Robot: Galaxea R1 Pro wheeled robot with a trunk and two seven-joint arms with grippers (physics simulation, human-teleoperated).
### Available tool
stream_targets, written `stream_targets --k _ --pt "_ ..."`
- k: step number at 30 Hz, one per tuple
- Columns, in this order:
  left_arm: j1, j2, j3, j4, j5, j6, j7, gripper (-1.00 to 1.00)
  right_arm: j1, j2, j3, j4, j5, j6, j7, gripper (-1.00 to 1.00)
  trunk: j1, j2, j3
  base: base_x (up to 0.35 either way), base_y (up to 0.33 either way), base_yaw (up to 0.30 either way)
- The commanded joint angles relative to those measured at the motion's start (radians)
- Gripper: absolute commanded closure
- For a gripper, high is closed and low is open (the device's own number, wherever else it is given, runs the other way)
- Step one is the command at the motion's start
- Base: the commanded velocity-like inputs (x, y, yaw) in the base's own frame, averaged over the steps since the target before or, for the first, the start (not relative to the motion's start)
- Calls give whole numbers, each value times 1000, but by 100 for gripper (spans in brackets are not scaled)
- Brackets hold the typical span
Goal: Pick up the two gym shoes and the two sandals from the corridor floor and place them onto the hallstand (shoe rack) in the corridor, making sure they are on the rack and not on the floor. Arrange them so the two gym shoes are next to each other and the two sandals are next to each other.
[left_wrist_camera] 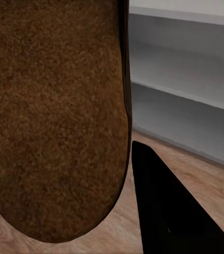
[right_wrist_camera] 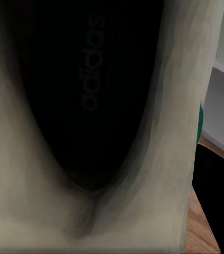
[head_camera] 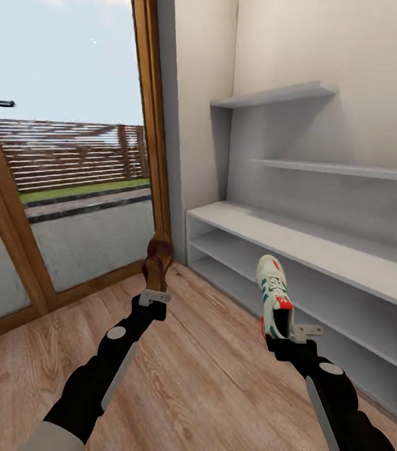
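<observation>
Carry-to-rack step, both arms loaded. Left claw [head_camera: 155,294], lower centre-left of the head view, is clamped on a dark-brown sandal [head_camera: 158,263] held upright off the floor; in the left wrist view the sandal's tan footbed [left_wrist_camera: 53,116] takes up the left and middle, one dark finger [left_wrist_camera: 167,211] at lower right. Right claw [head_camera: 286,332], lower centre-right, is closed on the heel end of a white gym shoe [head_camera: 273,294], toe pointing up, green stripes and red-orange patch visible; the right wrist view looks into the shoe's dark insole [right_wrist_camera: 90,95].

The white hallstand [head_camera: 324,250] fills the right half of the head view: bench top bare, two open shelves below, two floating shelves above. Wood-plank corridor floor [head_camera: 198,376] lies between the robot and the rack; glass door [head_camera: 67,188] at left.

Next, judging: advance or reach toward the rack, set the shoe flat on the bench top or a shelf with room beside it for its mate, and put the sandal apart with room for its own mate. Both items hang vertically, so wrists need rotating before release.
</observation>
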Motion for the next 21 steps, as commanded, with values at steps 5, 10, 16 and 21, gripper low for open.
stream_targets --k 5,10,16,21 --pt "0 0 0 -2 7 6 -2 100 -1 0 0 -1 0 6 0 100 0 0 -1 0 0 -299" --pt "0 0 0 -2 7 7 -2 100 -1 0 0 -1 0 5 0 100 0 0 -1 0 26 -299" --pt "0 1 0 -2 7 7 -2 100 0 0 0 -1 0 5 0 100 0 0 -1 0 209 -299" --pt "0 0 -1 -2 7 6 -2 100 -1 -1 0 -2 0 5 0 100 0 0 -1 0 211 -299"
